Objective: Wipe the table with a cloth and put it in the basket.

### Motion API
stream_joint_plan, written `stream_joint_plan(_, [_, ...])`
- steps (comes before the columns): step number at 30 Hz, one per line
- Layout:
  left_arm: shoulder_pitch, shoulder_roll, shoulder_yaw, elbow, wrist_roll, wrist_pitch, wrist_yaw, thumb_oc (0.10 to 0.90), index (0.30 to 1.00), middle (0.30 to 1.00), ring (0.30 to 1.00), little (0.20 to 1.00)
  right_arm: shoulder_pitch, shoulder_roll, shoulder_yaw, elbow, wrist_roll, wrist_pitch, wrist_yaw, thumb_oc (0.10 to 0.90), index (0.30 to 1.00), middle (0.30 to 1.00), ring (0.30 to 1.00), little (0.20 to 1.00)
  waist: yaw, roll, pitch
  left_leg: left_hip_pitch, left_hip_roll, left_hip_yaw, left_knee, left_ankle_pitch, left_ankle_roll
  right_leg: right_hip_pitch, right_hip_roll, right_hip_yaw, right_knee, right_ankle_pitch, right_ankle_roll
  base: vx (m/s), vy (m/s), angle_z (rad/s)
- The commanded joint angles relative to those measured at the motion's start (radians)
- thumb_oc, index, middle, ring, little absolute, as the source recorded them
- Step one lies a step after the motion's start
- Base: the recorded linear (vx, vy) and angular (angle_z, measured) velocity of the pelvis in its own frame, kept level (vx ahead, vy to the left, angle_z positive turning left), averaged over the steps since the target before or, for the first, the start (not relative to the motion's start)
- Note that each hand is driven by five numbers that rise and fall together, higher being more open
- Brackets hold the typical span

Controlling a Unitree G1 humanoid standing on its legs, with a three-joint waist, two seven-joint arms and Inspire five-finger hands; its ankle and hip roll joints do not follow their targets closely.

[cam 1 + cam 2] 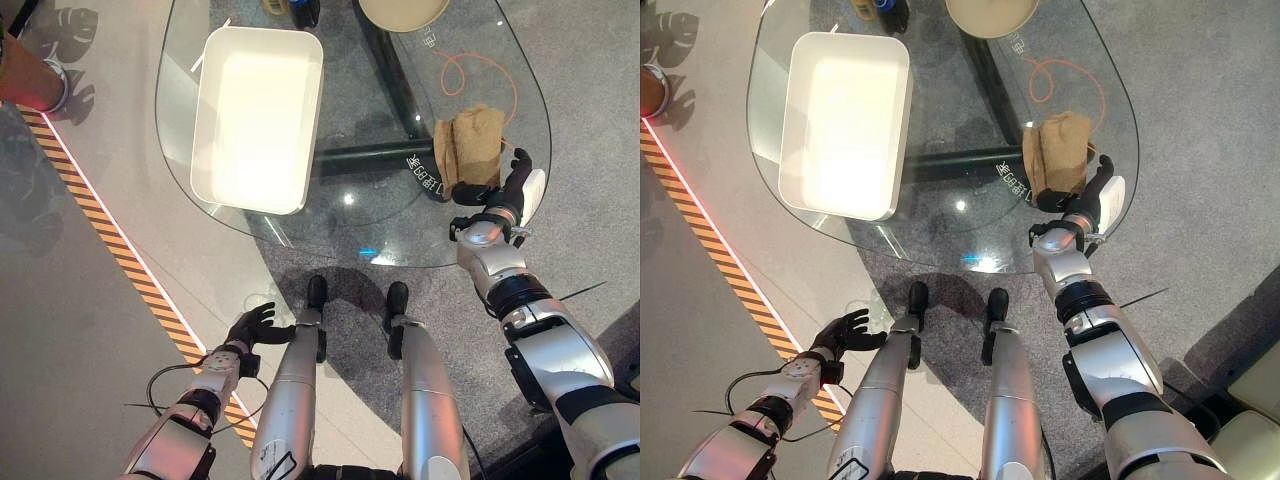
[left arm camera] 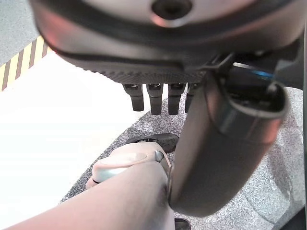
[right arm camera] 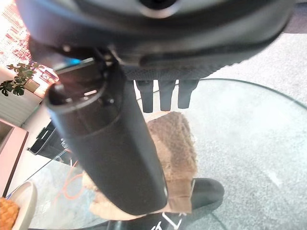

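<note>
The left hand (image 1: 255, 326) hangs nearest of all, low beside the robot and well short of the table (image 1: 300, 225), its fingers relaxed and straight with nothing in them. It looks idle for now.

Next out, the right hand (image 1: 505, 192) sits at the table's near rim, just on the robot's side of the cloth (image 1: 470, 148). Its fingers are extended and loose, hovering at the cloth's near edge; in the right wrist view the fingers (image 3: 165, 95) point down over the brown cloth (image 3: 175, 143), and nothing is pinched. So the step in hand appears to be the reach for the cloth, before any wiping. The next move likely calls for lowering the palm onto the cloth or closing on it, then sweeping toward the table's middle.

The cloth lies folded, close to the table's curved right-hand rim, so a sweep outward risks pushing it off. Open glass lies between the cloth and the white basket (image 1: 258, 115), which stands well apart on the cloth's left. Beyond the cloth, an orange cord (image 1: 470, 70) loops on the glass, and a round dish (image 1: 404, 12) sits at the far rim.
</note>
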Motion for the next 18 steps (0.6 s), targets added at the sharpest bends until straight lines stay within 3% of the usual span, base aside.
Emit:
stream_joint_plan(1, [0.08, -0.029, -0.022, 0.042, 0.002, 0.006, 0.007, 0.8, 0.9, 0.9, 0.9, 0.9, -0.089, -0.053, 0.026, -0.011, -0.027, -0.037, -0.056, 0.8, 0.9, 0.9, 0.9, 0.9, 0.001, 0.036, -0.018, 0.011, -0.042, 0.049, 0.045, -0.054, 0.052, 0.058, 0.02, -0.045, -0.034, -0.005, -0.019, 0.0, 0.0, 0.0])
stream_joint_plan(18, [0.084, -0.037, -0.043, 0.027, -0.002, 0.02, 0.015, 0.8, 0.9, 0.9, 0.9, 0.9, -0.143, -0.049, 0.031, 0.064, -0.009, -0.042, -0.06, 0.8, 0.9, 0.9, 0.9, 0.9, 0.015, 0.058, -0.018, -0.001, -0.051, 0.044, 0.058, -0.056, 0.057, 0.039, 0.015, -0.05, -0.016, -0.007, -0.019, 0.0, 0.0, 0.0])
